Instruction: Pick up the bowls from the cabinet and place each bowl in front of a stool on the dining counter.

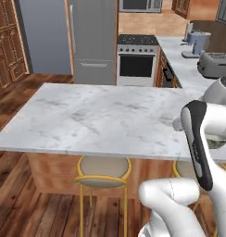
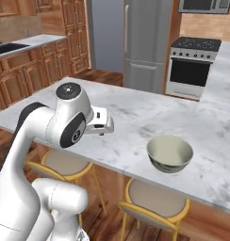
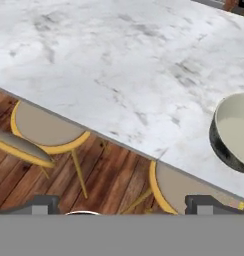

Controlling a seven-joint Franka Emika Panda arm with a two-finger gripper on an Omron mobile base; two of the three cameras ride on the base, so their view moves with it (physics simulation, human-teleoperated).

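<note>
Start at the gripper (image 3: 121,202): in your hand view its two dark finger tips (image 3: 41,203) stand far apart at the bottom, spread wide with nothing between them. Past the tips you look down on the wooden floor (image 3: 109,175) and the near edge of the dining counter (image 3: 119,60). Two stools sit tucked under that edge: one stool (image 3: 46,127) to the left, another stool (image 3: 181,187) near the right tip, its seat partly hidden by the slab.

The cream-inside bowl (image 3: 234,132) stands upright on the marble at the right edge of your hand view, cut off by the frame, its dark patterned outside showing. It is well apart from the finger tips.

Your right base view gives you the whole bowl (image 2: 169,154), resting close to the counter's near edge, just above a stool (image 2: 154,200). The arm's wrist (image 2: 95,121) hovers over the counter edge to the bowl's left, apart from it.

In your left base view the arm's forearm (image 1: 198,139) covers the spot where the bowl sits; you get instead the long bare stretch of marble (image 1: 101,115), one stool (image 1: 104,169) beneath it, and the oven (image 1: 137,60) and fridge (image 1: 92,37) beyond.
</note>
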